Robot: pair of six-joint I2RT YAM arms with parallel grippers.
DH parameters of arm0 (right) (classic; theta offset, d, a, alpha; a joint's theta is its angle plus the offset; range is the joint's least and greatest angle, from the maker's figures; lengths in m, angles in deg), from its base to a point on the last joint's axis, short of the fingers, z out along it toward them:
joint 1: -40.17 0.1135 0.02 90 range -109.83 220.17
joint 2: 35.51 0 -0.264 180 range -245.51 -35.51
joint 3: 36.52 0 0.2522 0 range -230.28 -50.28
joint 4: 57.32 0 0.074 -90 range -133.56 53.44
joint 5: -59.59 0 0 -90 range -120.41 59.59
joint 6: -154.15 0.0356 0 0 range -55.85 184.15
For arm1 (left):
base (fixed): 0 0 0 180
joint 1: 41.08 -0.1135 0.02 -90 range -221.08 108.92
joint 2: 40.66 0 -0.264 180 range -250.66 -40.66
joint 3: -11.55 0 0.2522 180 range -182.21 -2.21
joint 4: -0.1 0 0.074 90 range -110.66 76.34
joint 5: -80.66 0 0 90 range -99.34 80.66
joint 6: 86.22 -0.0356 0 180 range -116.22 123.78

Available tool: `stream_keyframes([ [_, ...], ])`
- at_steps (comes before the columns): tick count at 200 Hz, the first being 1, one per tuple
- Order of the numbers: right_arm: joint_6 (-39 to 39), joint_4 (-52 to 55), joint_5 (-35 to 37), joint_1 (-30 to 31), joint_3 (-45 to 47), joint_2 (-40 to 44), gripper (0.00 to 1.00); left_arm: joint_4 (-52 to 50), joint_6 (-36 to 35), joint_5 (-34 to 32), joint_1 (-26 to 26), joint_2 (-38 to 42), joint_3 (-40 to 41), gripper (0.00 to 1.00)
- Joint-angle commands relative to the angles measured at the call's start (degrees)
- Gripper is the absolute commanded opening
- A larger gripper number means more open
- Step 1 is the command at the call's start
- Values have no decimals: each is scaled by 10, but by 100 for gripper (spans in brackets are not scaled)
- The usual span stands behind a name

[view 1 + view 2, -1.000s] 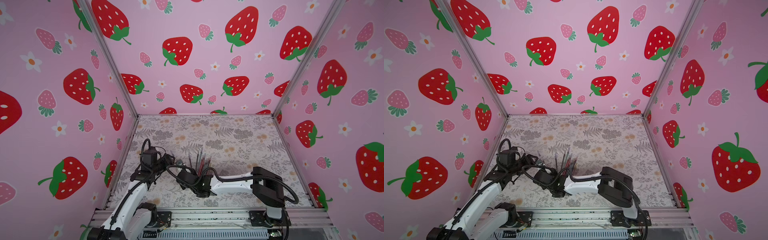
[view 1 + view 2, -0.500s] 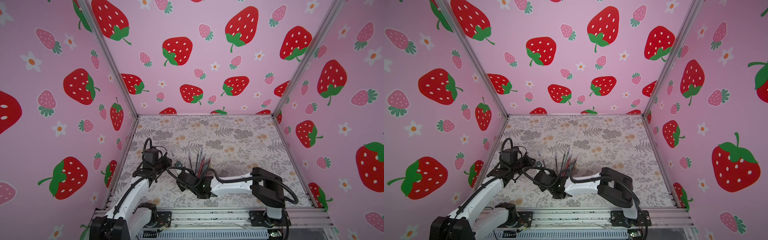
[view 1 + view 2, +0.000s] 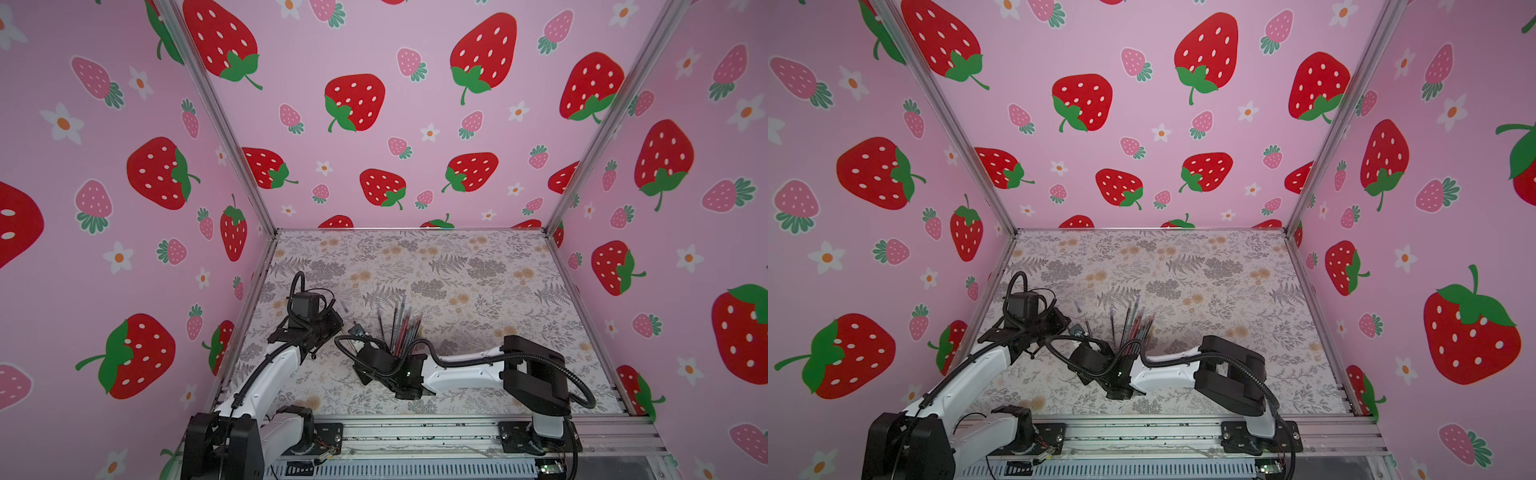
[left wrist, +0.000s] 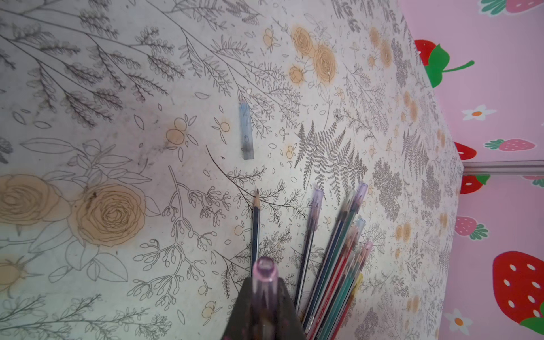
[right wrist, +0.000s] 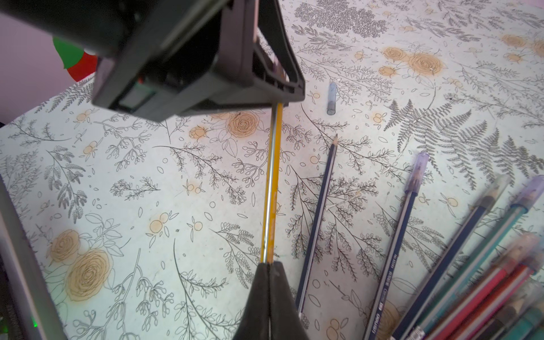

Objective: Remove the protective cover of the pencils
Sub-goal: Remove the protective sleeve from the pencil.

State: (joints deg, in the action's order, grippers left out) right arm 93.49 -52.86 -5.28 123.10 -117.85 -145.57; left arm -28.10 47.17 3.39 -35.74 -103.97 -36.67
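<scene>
Cap (image 4: 265, 269) now clamped by left gripper (image 4: 265, 284), newly closed; right gripper (image 5: 269, 266) grips yellow pencil (image 5: 272, 182).

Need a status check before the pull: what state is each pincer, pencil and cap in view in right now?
Left pincer: shut on clear cap.
Right pincer: shut on yellow pencil.
Yellow pencil: gripped at both ends; cap separation not visible.
Dark blue pencil: lying bare, tip exposed.
Loose cap: off, lying alone.
Fanned pencils: lying, caps on where visible.
</scene>
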Motion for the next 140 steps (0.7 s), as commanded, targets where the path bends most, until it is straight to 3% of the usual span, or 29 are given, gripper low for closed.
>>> stream_keyframes([
  [1, 2, -6, 17, 4, 15, 24, 0, -9, 1, -16, -4, -8, -40, 0],
  [24, 2, -8, 20, 4, 21, 25, 0, -7, 4, -12, -4, -15, -50, 0],
  [32, -1, -8, 21, 4, 22, 27, 5, -8, 4, -10, -4, -17, -52, 0],
  [38, -4, -9, 22, 4, 25, 30, 11, -8, 3, -9, -4, -18, -53, 0],
  [56, -16, -23, 27, 3, 35, 41, 44, -17, -2, -10, -3, -19, -53, 0],
  [71, -23, -16, 33, 3, 29, 45, 57, -24, -5, -7, -3, -20, -53, 0],
  [140, -21, 43, -14, -32, -55, -21, 60, -25, -13, 14, 6, -14, -34, 0],
])
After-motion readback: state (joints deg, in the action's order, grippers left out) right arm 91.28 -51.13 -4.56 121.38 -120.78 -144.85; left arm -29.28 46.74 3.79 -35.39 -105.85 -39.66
